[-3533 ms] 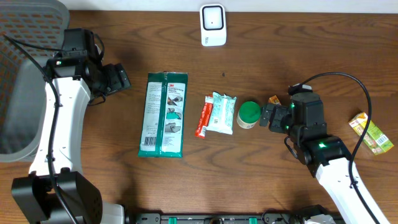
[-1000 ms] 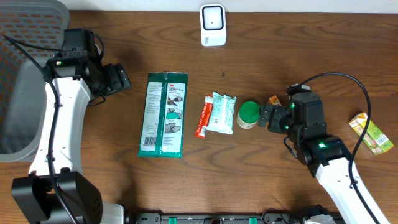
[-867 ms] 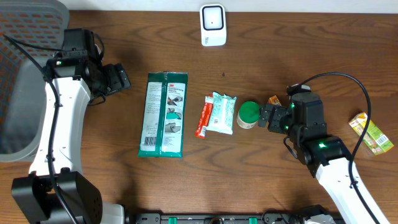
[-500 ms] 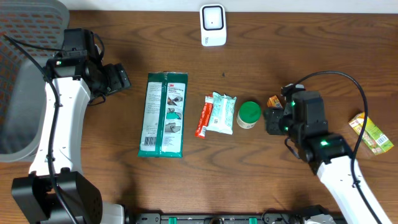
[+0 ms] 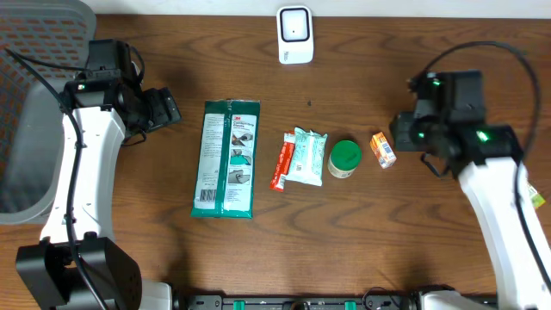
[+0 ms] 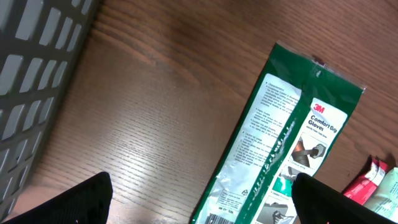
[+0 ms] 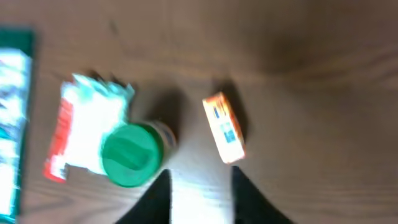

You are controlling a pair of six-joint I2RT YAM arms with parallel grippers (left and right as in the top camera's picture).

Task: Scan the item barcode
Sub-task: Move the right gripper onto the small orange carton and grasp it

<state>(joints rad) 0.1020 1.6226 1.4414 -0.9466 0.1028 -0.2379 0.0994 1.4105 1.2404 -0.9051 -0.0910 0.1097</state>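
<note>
Orange box (image 5: pixel 383 149), which I take as the item, lies on the table right of centre, just beside the green-lidded jar (image 5: pixel 344 158). Not lifted, not scanned; scanner (image 5: pixel 294 34) stands at the far edge. Right gripper (image 7: pixel 202 180) hovers above, blurred: I cannot tell its fingers' state. Left gripper (image 6: pixel 199 199) spread wide, empty

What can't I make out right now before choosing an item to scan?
Barcodes: none legible; the orange box and green-lidded jar are motion-blurred in the right wrist view, too small overhead.
Yellow-green carton: overhead, mostly hidden behind the right arm.
Right gripper: blurred, cut by the bottom edge; open or shut unclear.
Glove pack: left wrist view cuts off its lower end.
</note>
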